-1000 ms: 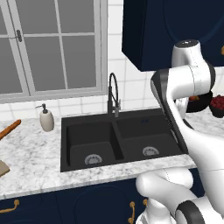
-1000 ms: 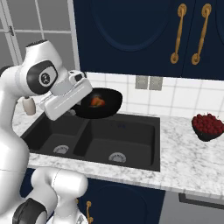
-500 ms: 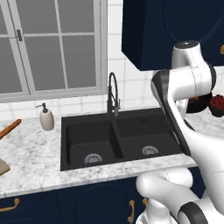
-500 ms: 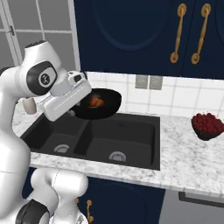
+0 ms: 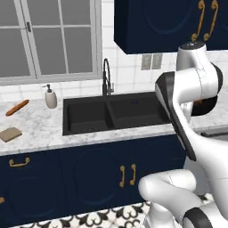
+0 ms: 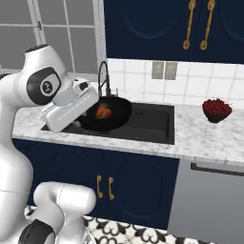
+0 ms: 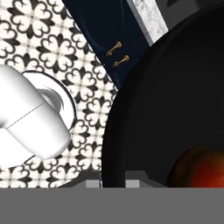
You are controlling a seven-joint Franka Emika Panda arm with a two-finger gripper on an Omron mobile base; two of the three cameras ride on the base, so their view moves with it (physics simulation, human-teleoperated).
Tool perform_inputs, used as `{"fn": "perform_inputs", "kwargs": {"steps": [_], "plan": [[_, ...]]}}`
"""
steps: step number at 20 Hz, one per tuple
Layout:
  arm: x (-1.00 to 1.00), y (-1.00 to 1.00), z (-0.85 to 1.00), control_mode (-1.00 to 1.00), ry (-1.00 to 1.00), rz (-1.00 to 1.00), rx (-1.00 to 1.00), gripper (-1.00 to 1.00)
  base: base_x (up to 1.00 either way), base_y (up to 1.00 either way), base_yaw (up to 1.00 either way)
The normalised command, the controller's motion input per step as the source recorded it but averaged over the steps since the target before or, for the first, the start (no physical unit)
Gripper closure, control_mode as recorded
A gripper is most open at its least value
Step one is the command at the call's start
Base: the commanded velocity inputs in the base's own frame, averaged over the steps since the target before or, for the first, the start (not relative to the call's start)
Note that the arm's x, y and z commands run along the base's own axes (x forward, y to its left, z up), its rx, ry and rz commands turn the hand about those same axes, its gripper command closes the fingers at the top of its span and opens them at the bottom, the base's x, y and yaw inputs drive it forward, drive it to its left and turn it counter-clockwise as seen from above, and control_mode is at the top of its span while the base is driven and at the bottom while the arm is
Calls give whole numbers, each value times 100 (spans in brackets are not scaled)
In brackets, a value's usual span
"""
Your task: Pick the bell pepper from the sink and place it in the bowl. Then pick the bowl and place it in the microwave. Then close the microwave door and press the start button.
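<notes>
Kitchen: white marble counter [image 6: 209, 138] runs across the middle of both base views, navy cabinets above and below, patterned black-and-white floor tile at the bottom.
Sink: the matte black double-basin sink [image 5: 111, 115] sits in the counter at the centre of the left base view, tall arched black faucet [image 5: 107, 75] behind it.
Bowl: the round black bowl [image 6: 106, 113] hangs left of centre in the right base view, raised above the sink's front edge; in my hand view its dark inside [image 7: 175, 109] takes the right half of the frame.
Pepper: the small orange-red bell pepper [image 6: 103, 113] lies inside the bowl — a red glow at lower right of my hand view [image 7: 201, 168].
My gripper: my fingers [image 6: 86, 106] pinch the bowl's rim on its left side in the right base view — narrowly set, clamped on that edge.
Other things: a white soap dispenser [image 5: 50, 96] stands left of the sink; a dark bowl of red fruit [image 6: 217, 109] rests at right on the counter.
</notes>
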Motion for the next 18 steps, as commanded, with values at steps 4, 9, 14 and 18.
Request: {"fn": "perform_inputs", "kwargs": {"steps": [4, 9, 14, 18], "plan": [[0, 0, 0, 100, 0, 0, 0, 100, -30, 1, 20], [0, 0, 0, 100, 0, 0, 0, 100, -34, 0, 72], [0, 0, 0, 100, 0, 0, 0, 100, -21, 0, 85], [0, 0, 0, 100, 0, 0, 0, 100, -8, 0, 88]]}}
